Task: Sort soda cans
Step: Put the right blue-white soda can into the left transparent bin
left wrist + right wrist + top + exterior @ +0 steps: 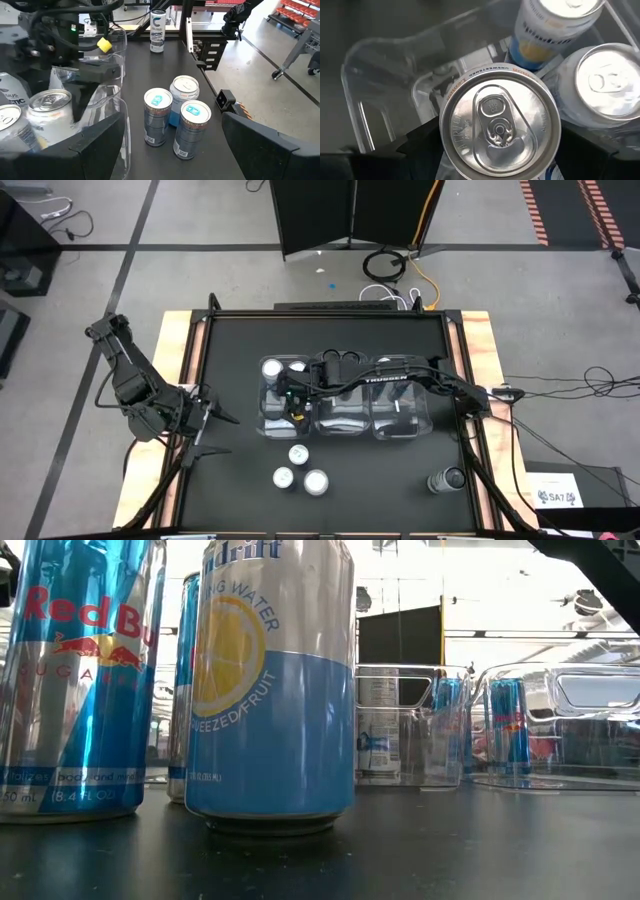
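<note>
In the low view two cans fill the left of the frame: a blue and silver Red Bull can (75, 680) at the left edge and, beside it, a white and blue can (270, 690) with a yellow lemon mark and the words "WATER" and "FRUIT". The high view shows instead three cans (300, 468) grouped at lower centre of the black table (230, 480) and a dark can (445, 479) alone at lower right. The left wrist view shows that trio's teal and silver tops, and the lone can's label reads "CELSIUS".

The right tool (293, 402) hangs over the leftmost of three clear bins (345, 427) in mid frame; its wrist view looks down on a silver can top (499, 125) between the dark fingers, which are clamped on it, with two more cans beside it in the bin. The left tool (215, 418), at the table's left edge, has its fingers apart, holding nothing.

Beyond the table lie grey floor, cables and a dark panel.
</note>
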You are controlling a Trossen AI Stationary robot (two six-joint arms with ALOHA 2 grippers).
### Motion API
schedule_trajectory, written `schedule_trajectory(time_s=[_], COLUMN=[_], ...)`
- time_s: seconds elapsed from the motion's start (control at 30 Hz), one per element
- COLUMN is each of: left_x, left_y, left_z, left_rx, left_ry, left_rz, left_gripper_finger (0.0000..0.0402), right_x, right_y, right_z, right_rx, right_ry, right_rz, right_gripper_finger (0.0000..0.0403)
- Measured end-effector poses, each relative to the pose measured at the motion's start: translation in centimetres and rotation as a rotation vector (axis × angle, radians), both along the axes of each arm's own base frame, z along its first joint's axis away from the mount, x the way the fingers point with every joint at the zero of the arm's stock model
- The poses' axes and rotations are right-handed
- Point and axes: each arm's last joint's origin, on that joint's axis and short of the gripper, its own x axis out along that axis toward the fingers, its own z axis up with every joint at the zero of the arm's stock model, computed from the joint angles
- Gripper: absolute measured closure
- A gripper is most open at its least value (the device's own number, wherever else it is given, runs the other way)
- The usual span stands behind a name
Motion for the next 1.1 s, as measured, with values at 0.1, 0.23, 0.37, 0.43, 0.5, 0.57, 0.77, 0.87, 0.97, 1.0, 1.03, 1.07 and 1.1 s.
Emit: schedule_trajectory(time_s=[0.1, 0.23, 0.37, 0.43, 0.5, 0.57, 0.77, 0.87, 0.97, 1.0, 1.03, 1.07, 1.1], left_x=[0.0, 0.0, 0.0, 0.0, 0.0, 0.0, 0.1, 0.1, 0.1, 0.1, 0.1, 0.1, 0.1], left_y=[0.0, 0.0, 0.0, 0.0, 0.0, 0.0, -0.1, -0.1, -0.1, -0.1, -0.1, -0.1, -0.1], left_z=[0.0, 0.0, 0.0, 0.0, 0.0, 0.0, 0.1, 0.1, 0.1, 0.1, 0.1, 0.2, 0.2], left_rx=[0.000, 0.000, 0.000, 0.000, 0.000, -0.002, -0.011, -0.012, -0.013, -0.013, -0.014, -0.017, -0.018], left_ry=[0.000, 0.000, 0.000, 0.000, 0.000, -0.001, -0.008, -0.009, -0.010, -0.010, -0.011, -0.012, -0.013], left_rz=[0.000, 0.000, 0.000, 0.000, 0.000, 0.000, 0.000, 0.000, 0.000, 0.000, 0.000, 0.000, 0.000], left_gripper_finger=[0.0061, 0.0061, 0.0061, 0.0061, 0.0061, 0.0061, 0.0061, 0.0061, 0.0061, 0.0061, 0.0061, 0.0061, 0.0061], right_x=[0.0, 0.0, 0.0, 0.1, 0.2, 0.4, 0.5, 0.4, 0.4, 0.4, 0.4, 0.4, 0.4], right_y=[0.0, -0.1, -0.1, -0.1, -0.1, -0.1, -0.1, -0.5, -0.9, -1.0, -1.1, -1.2, -1.3], right_z=[0.0, 0.0, -0.2, -0.6, -1.0, -1.7, -2.3, -2.3, -2.3, -2.3, -2.3, -2.3, -2.4], right_rx=[-0.018, -0.057, -0.107, -0.127, -0.139, -0.142, -0.148, -0.155, -0.156, -0.154, -0.154, -0.150, -0.144], right_ry=[0.010, 0.020, 0.036, 0.055, 0.072, 0.091, 0.115, 0.123, 0.123, 0.125, 0.128, 0.131, 0.133], right_rz=[0.034, 0.097, 0.175, 0.211, 0.234, 0.246, 0.259, 0.265, 0.261, 0.259, 0.257, 0.255, 0.252], right_gripper_finger=[0.0093, 0.0093, 0.0093, 0.0093, 0.0093, 0.0093, 0.0093, 0.0093, 0.0093, 0.0093, 0.0093, 0.0093, 0.0093])
